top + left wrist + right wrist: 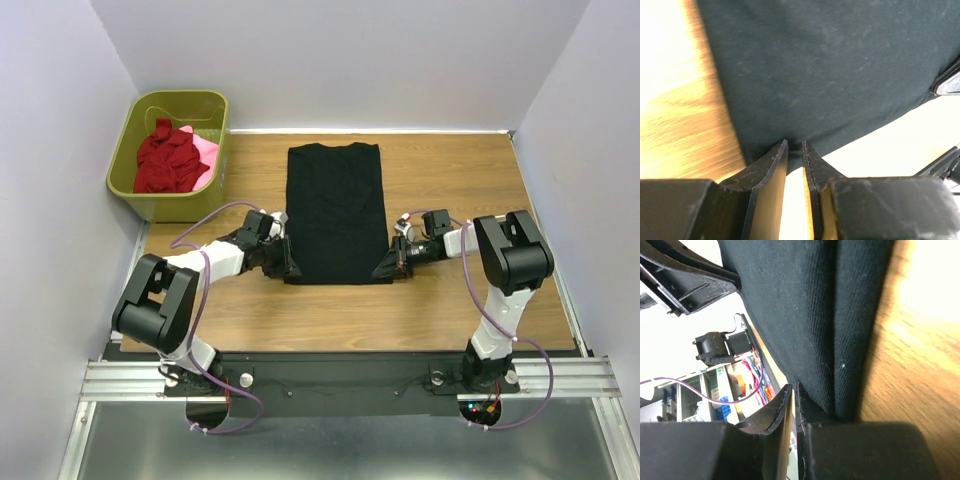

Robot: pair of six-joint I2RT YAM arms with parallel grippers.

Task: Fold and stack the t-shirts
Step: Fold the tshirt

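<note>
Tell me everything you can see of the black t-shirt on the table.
The black t-shirt is plain soft cloth, folded into a long narrow rectangle with its neckline at the far end. It lies flat on the wooden table. The left gripper and right gripper pinch its near corners.

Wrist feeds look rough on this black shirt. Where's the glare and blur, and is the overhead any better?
Left wrist: the table is blown out to white, the black t-shirt is readable, the left tool soft-edged. Right wrist: glare on the wood at upper right, washed-out background at left, cloth weave sharp near the right tool. Top external: even light, no glare, sharp.
</note>
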